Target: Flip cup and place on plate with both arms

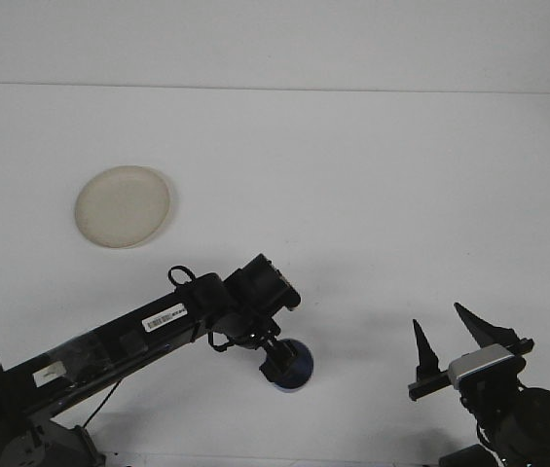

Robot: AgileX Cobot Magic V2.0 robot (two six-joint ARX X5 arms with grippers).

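2 black arms, left arm [148, 331] with white barcode label and looped cable, right gripper [447, 341] with pointed black fingers, grey block

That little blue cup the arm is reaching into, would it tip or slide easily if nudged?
Probably. The blue cup looks small and likely light, so the left gripper could slide it on the smooth white table. Being round, it would likely roll if tipped.

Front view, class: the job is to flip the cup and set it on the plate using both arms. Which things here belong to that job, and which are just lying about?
Belong to the job:
blue cup
cream plate
left gripper, down at the cup
right gripper, open, apart from the cup

Just lying about:
nothing loose shows; only the white table that bears everything
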